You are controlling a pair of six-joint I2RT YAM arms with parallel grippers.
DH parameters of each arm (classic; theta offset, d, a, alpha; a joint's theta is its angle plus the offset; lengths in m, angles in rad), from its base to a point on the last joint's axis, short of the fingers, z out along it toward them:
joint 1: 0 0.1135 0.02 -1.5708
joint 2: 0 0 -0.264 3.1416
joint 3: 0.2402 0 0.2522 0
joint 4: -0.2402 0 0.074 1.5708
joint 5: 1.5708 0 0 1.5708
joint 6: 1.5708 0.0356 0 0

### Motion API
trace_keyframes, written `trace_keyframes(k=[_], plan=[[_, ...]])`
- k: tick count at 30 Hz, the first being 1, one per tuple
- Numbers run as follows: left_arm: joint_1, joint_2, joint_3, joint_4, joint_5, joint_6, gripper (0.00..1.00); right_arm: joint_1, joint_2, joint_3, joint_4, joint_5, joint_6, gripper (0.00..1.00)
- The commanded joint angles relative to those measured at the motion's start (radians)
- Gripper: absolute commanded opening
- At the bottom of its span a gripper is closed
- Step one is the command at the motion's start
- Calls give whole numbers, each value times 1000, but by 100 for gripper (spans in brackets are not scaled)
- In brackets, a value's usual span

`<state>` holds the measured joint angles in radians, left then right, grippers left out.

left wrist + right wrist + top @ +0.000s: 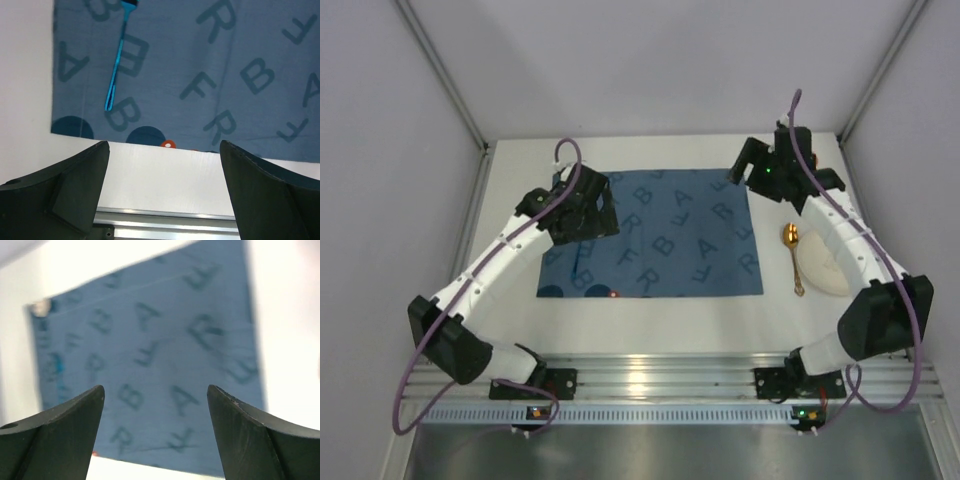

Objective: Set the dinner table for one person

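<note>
Covering the middle of the dinner table (650,325), which fills the whole workspace from the near silver rail (650,378) to the back wall, is a dark blue placemat (670,240) printed with letters. It lies flat.

A blue fork (116,65) lies on the placemat's left part, fully on the cloth, with its handle toward the mat's near edge. A small orange-red spot (168,144) sits at that near edge; what it is can't be told.

A gold spoon (793,255) lies on bare table just right of the mat, bowl at the far end. Just beside it on the right is a round white plate, partly hidden by the right forearm.

Left arm: elbow out to the left, wrist above the mat's left side. The left gripper (161,147) points down at the mat's near edge, jaws wide apart, holding nothing.

Right arm: elbow out to the right, forearm crossing over the white plate, wrist near the mat's far right corner. The right gripper (155,390) looks across the mat, jaws apart and holding nothing. That view is blurred.
</note>
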<state>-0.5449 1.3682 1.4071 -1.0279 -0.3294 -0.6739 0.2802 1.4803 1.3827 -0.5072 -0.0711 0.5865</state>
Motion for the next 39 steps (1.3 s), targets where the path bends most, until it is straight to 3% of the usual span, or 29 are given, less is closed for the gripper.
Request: trace_keyframes(k=[1,16,20,28,39], plan=[[-50,40,26,101,41,8,97,-67,86,-53,-207,92,-151,84],[-69,72,-51,230,124,42,97,-314,336,255,-395,260,-257,82],[-70,49,-95,241,118,33,97,-344,322,308,-335,211,-251,82],[-70,37,-108,244,130,34,97,-427,245,311,-143,277,-90,80],[-69,32,-114,241,132,20,97,-457,498,585,-180,223,-14,78]])
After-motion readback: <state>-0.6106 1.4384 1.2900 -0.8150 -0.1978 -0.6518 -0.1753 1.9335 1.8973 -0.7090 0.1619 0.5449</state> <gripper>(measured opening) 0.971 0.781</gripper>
